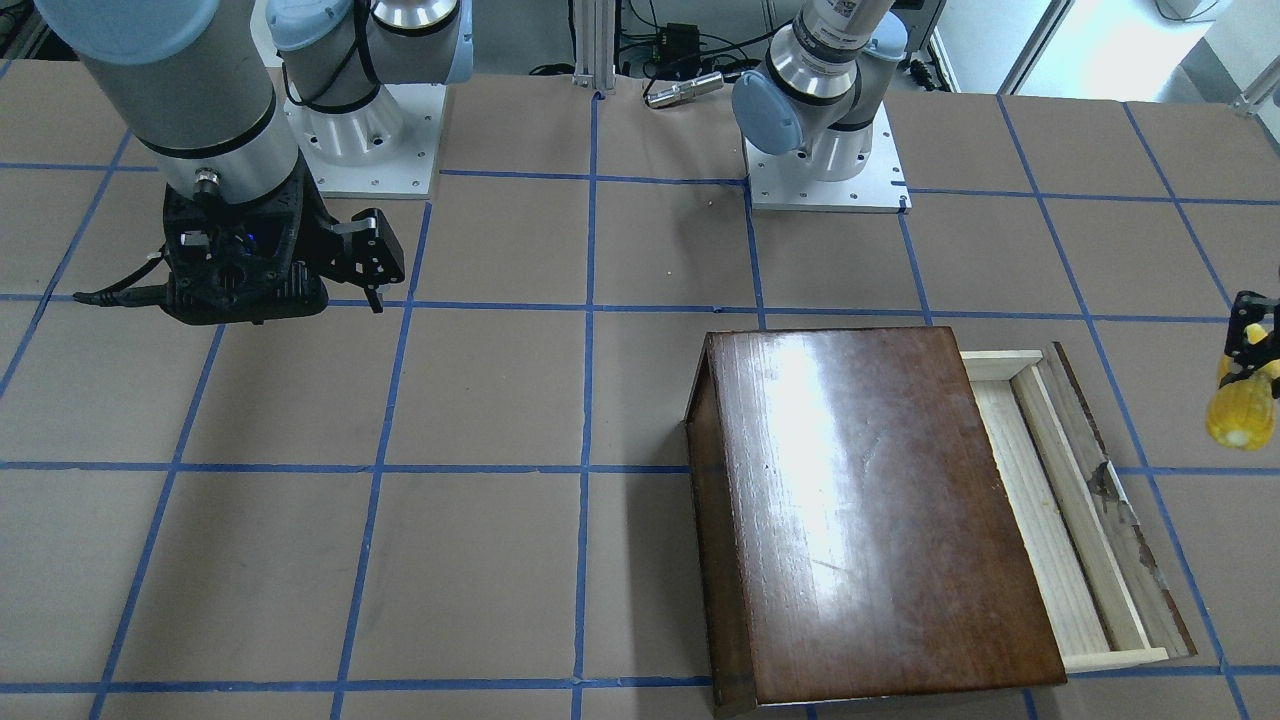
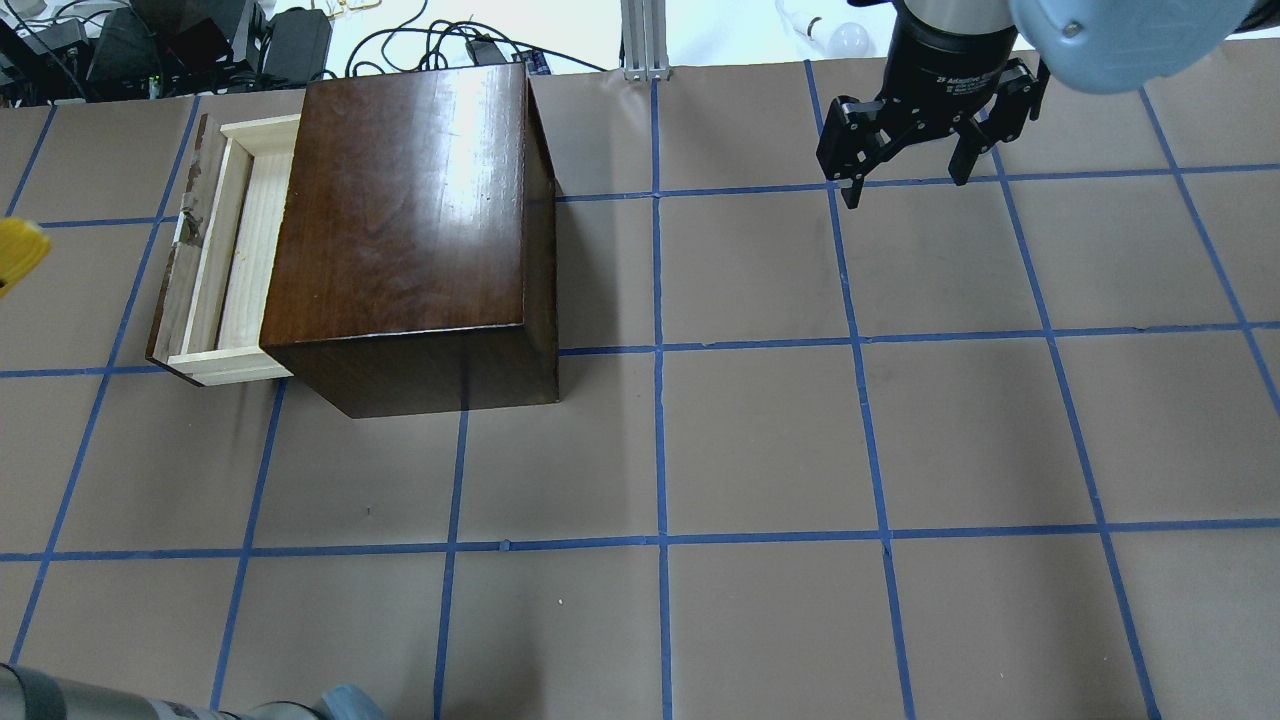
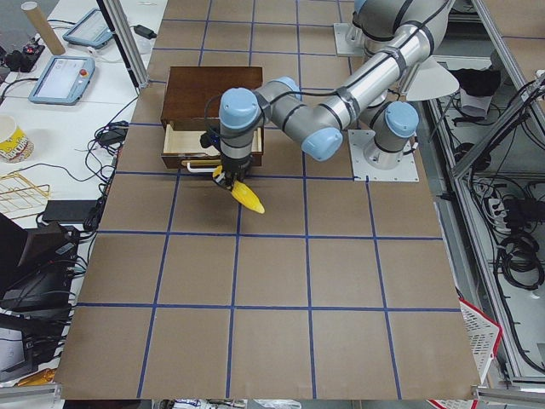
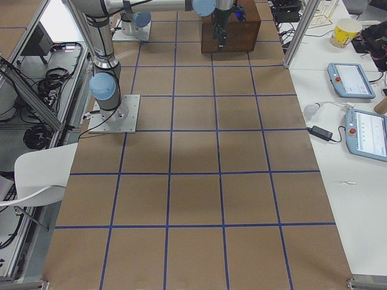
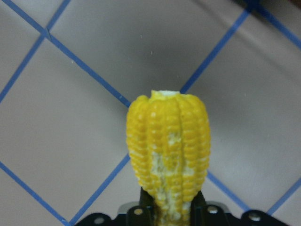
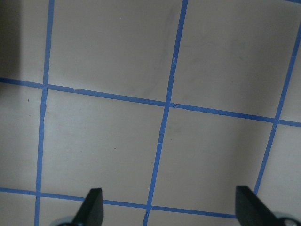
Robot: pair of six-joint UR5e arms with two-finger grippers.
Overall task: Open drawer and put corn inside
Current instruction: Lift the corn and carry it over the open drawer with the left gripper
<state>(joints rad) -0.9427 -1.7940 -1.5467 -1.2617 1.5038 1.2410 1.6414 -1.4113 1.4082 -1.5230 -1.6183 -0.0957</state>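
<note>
The drawer [image 1: 1050, 500] of pale wood with a dark scuffed front stands pulled partly out of the glossy dark-brown cabinet [image 1: 870, 510]; it also shows in the overhead view [image 2: 225, 250]. My left gripper [image 1: 1248, 365] is shut on the yellow corn [image 1: 1240, 415], which is held roughly level above the table, just outside the drawer's front panel. The corn fills the left wrist view [image 5: 167, 155] and shows at the overhead view's left edge [image 2: 20, 255]. My right gripper [image 2: 905, 185] is open and empty, far from the cabinet on the other side of the table.
The brown table has a blue tape grid [image 2: 660, 440]. The cabinet [image 2: 410, 220] sits at the far left of the overhead view. Cables and gear lie beyond the far table edge [image 2: 200, 40]. The arm bases [image 1: 825, 150] stand at the robot's side.
</note>
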